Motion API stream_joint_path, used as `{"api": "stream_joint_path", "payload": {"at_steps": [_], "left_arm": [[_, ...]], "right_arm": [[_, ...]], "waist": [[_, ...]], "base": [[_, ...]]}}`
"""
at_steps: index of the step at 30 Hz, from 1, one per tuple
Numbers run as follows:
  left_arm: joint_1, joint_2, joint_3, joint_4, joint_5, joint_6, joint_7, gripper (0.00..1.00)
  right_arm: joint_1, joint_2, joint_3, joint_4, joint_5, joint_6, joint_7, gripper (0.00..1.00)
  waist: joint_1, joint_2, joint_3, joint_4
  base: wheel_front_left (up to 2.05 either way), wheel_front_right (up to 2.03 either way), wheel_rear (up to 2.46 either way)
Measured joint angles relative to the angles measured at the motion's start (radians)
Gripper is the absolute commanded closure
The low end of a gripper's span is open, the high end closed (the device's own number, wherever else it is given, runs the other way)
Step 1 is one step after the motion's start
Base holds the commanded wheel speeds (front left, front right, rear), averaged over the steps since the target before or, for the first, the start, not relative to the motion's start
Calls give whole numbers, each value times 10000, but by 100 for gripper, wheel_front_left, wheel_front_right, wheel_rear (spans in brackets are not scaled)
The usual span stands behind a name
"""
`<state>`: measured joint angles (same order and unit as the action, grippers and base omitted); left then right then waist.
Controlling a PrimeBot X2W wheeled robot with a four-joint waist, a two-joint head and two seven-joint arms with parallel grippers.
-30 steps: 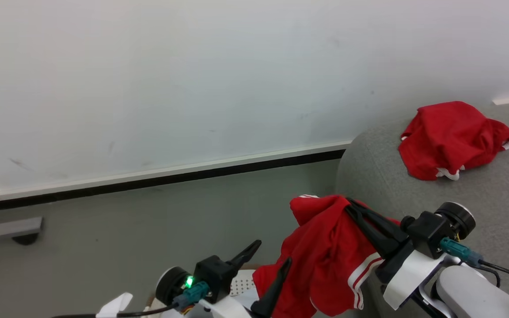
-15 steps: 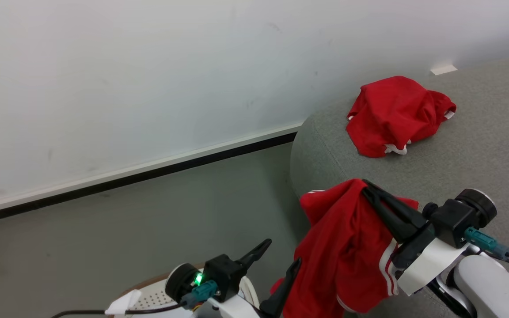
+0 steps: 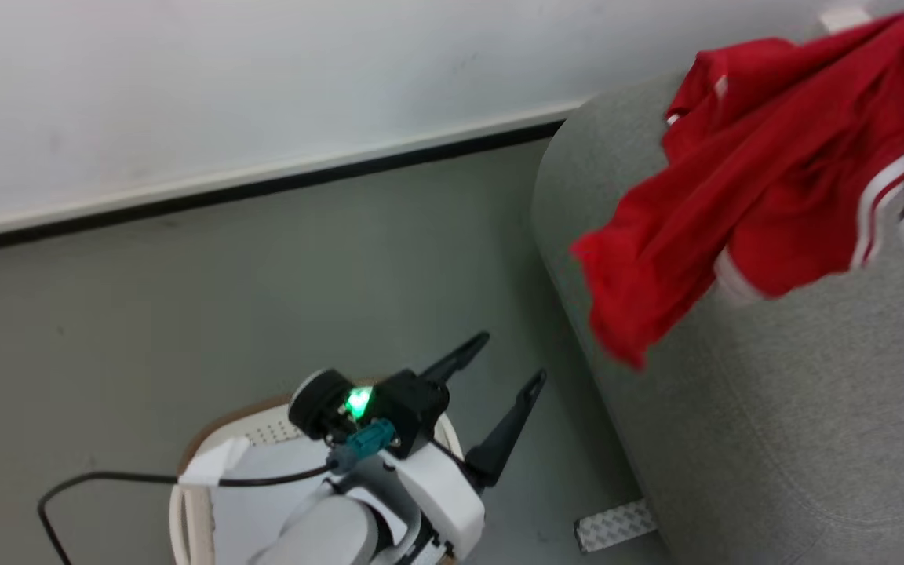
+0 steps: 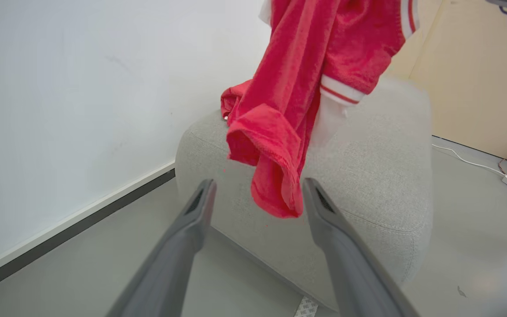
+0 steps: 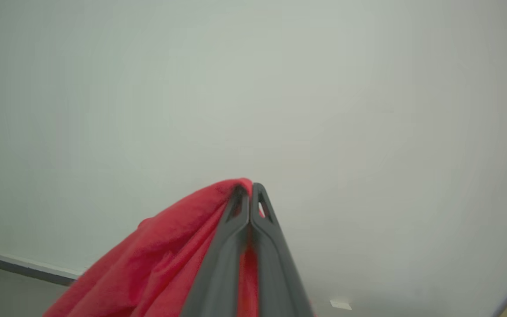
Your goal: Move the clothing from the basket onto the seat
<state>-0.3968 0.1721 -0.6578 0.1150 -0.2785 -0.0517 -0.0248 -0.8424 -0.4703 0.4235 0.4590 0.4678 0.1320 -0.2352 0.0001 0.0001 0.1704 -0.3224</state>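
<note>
right hand (image 5: 248,190) is pinching a red top (image 3: 766,180) tight, dangling it above the seat (image 3: 774,408) corner for dropping | left hand (image 3: 511,357) is hovering wide apart (empty) over the basket (image 3: 179,510), probably waiting

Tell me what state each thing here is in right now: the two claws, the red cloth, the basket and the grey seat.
right gripper: shut on the red garment.
left gripper: open, holding nothing.
red garment: hanging from the right gripper, its lower end dangling past the seat's edge, not laid down.
basket: on the floor below the left gripper; contents hidden.
seat: held garment not yet resting on it.
</note>
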Motion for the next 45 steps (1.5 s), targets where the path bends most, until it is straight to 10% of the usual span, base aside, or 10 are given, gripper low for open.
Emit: {"api": "stream_joint_path", "payload": {"at_steps": [10,17,20,21,22,45], "left_arm": [[-1982,56,219,-529,401,-115,140,0],[-2141,198,445,-330,405,10,-134,0],[-1957,245,499,-134,353,94,-336,0],[-1837,278,545,-63,288,142,-401,0],[-1726,309,621,-4,276,221,-481,0],[2620,320,3526,1122,-685,2027,-2389,0]], "right_arm": [[-3922,-560,-5563,3503,-2125,0,134,100],[-3482,-426,-8560,5505,-4418,-2,-215,100],[-2565,376,-9394,6019,-5028,0,-228,58],[-2319,608,-9563,6025,-5239,0,-230,0],[-2133,767,-9735,5958,-5457,0,-249,0],[5114,3292,-5919,-1509,-4504,0,-295,0]], "waist": [[3,0,2547,753],[4,-1,3861,1352],[4,0,3910,1558],[3,-1,3848,1571],[3,-1,3764,1568],[-5,-1,-875,1587]], "base": [[0,0,0],[0,0,0],[0,0,0],[0,0,0],[0,0,0],[0,0,0]]}}
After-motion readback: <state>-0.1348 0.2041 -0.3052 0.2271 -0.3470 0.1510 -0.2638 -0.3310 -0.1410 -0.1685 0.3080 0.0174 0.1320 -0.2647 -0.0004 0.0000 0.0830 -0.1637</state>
